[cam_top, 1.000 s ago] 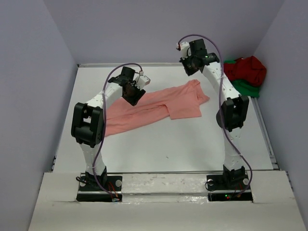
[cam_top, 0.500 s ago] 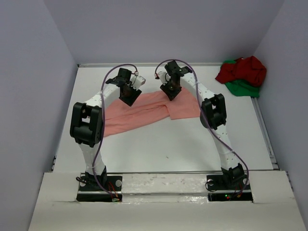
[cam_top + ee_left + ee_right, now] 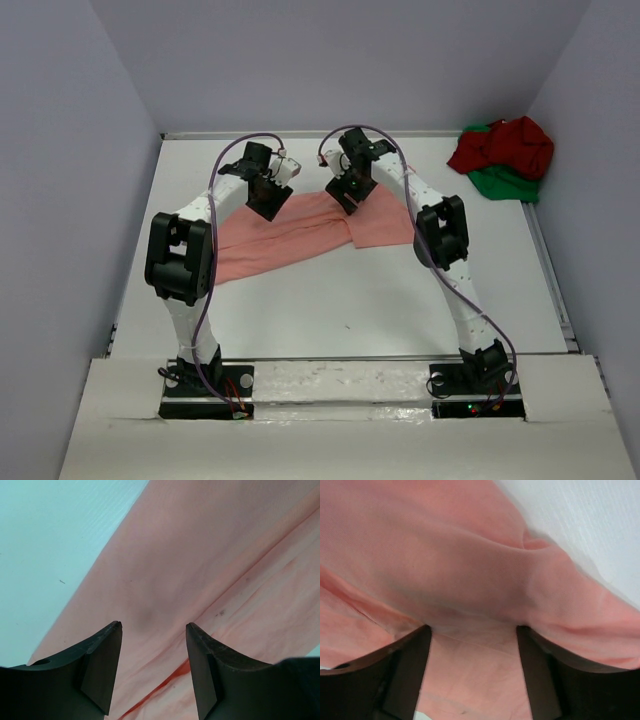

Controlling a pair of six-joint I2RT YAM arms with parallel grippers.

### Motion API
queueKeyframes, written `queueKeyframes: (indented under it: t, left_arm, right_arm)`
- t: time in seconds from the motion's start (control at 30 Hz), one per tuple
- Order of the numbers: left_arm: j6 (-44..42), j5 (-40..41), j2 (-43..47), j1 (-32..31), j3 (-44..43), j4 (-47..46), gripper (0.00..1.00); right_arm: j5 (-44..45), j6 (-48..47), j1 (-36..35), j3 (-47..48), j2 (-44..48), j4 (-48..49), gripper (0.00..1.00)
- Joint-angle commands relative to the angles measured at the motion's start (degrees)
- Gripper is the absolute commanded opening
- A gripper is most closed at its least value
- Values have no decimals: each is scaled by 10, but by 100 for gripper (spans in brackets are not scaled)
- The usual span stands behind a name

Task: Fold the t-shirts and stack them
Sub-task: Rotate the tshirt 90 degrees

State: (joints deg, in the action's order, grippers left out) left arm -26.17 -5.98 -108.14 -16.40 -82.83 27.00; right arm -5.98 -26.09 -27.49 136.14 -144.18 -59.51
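The salmon-pink t-shirt lies stretched across the middle of the table, its right part doubled over. My left gripper hovers open just over its upper left part; in the left wrist view the cloth shows between the spread fingers of that gripper. Over the shirt's upper right part my right gripper is open too. Its wrist view has a raised fold right at the tips of the gripper. The dark red t-shirt lies bunched on the green one at the back right.
White walls close the table at the back and on both sides. A rail runs along the right edge of the white table. Both arm bases stand at the near edge.
My right arm swung from the back right down to the shirt's middle, then opened its jaws. The left arm barely moved.
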Motion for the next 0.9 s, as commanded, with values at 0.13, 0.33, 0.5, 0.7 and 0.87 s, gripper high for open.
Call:
queueKeyframes:
  t: [0.13, 0.33, 0.5, 0.7, 0.87]
  left_arm:
    - [6, -5, 12, -1, 7, 3, 64]
    - [5, -6, 10, -1, 9, 5, 64]
    - [7, -11, 7, 0, 5, 10, 64]
    - [7, -12, 2, 0, 2, 13, 64]
    - [8, -13, 4, -1, -1, 15, 63]
  right_arm:
    - [-8, -5, -11, 16, -27, 13, 43]
    - [-3, -5, -11, 12, -28, 13, 6]
    - [11, -6, -11, 11, -18, 13, 0]
    - [22, -15, -11, -3, 2, 11, 26]
    - [31, -20, -11, -13, 5, 4, 45]
